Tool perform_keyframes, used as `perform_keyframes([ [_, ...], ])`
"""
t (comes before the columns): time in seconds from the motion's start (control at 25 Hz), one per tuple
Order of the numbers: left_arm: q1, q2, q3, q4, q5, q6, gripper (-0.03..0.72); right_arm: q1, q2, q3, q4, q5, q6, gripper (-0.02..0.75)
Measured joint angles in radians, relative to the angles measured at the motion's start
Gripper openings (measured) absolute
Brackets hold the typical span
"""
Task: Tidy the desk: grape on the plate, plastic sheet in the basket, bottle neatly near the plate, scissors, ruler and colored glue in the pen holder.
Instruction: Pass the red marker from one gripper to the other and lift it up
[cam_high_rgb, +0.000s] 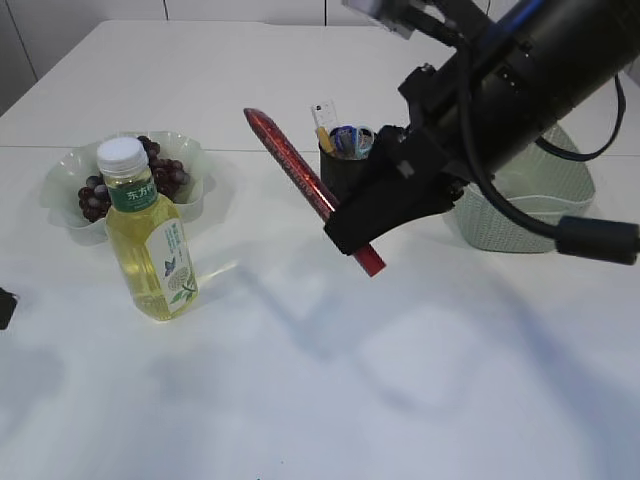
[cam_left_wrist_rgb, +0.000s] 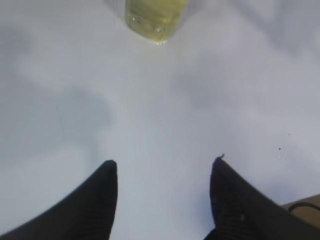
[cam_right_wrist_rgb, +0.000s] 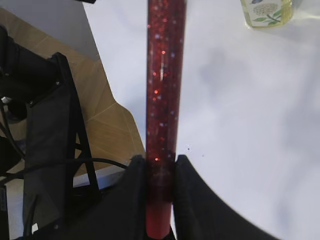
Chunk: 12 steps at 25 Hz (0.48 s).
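Bottle (cam_left_wrist_rgb: 155, 20) fully in view; basket (cam_high_rgb: 530, 215) half-hidden

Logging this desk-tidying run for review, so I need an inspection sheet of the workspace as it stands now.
Surface: white table, bare in front.
Job's things: grapes on plate; bottle upright beside the plate; red glitter glue held tilted near the pen holder, which already holds items; basket at right.
Clutter: nothing seen.
End effectors: right end effector shut on the glue; left end effector open, empty.
Cables: black cable on the right arm.
Surroundings: wooden floor.
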Motion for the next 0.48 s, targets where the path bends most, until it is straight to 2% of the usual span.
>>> perform_keyframes([
  [0.24,0.000,0.000,0.000,0.000,-0.052,0.093,0.432,0.000,0.000,-0.025,-0.167,0.004,0.083,0.134],
  [0.48,0.000,0.000,0.000,0.002,-0.058,0.137,0.432,0.000,0.000,-0.140,-0.188,0.006,0.108,0.134],
])
